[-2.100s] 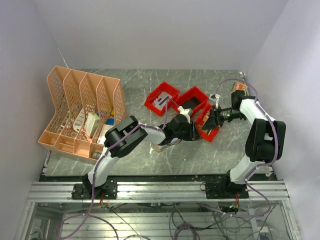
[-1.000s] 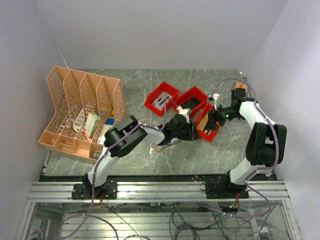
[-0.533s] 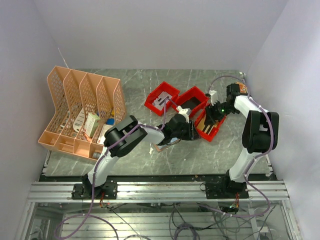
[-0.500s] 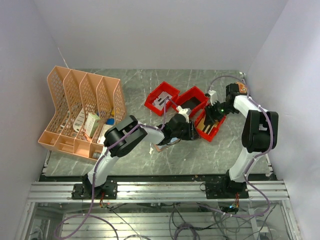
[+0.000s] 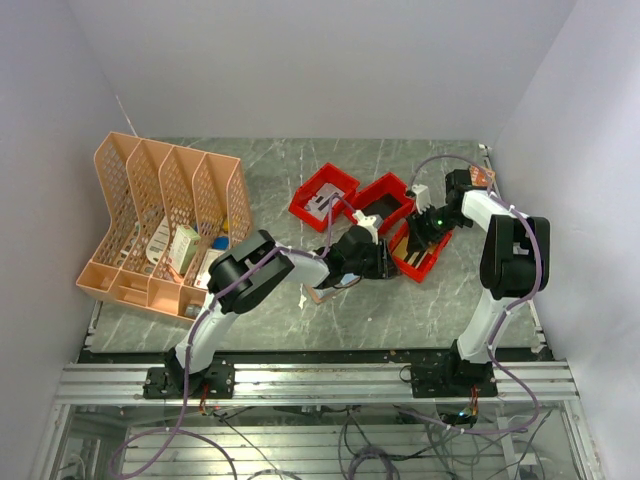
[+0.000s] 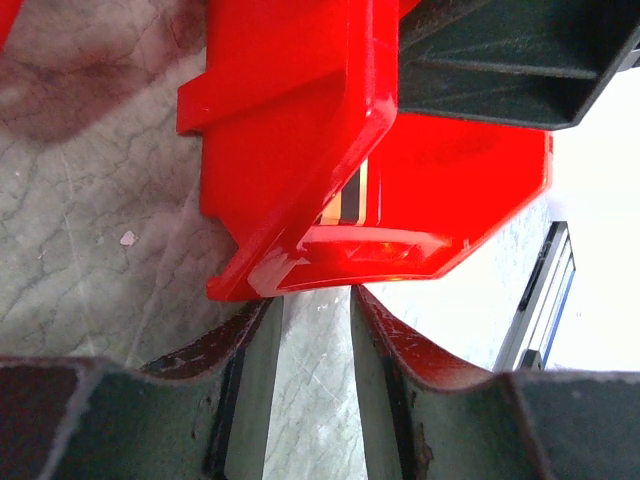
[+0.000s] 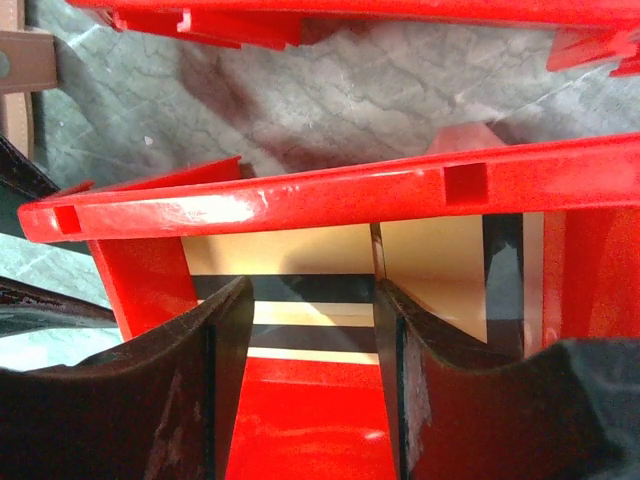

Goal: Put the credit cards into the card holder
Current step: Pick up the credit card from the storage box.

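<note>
**Entry: striped card, pick-up step**

The striped credit card (image 7: pixel 440 265) lies inside the red bin (image 7: pixel 300 195). My right claw (image 7: pixel 312 290) hangs parted over it, gripping nothing. My left claw (image 6: pixel 315 298) is parted and empty. The card holder (image 5: pixel 322 294) sits on the worktop (image 5: pixel 400 310) at the bin's 8 o'clock. Next, by my judgement: pinch the card and lift it clear of the rim.

On the grey marbled tabletop (image 5: pixel 265 165), the left pincer (image 5: pixel 385 262) sits at the near-left wall of a red plastic bin (image 5: pixel 415 264). The right pincer (image 5: pixel 420 232) dips into that bin from the far right. A small tan-brown flat card holder (image 5: pixel 322 294) lies just near-left of the left pincer. A peach mesh file rack (image 5: pixel 215 180) stands well to its left.
</note>
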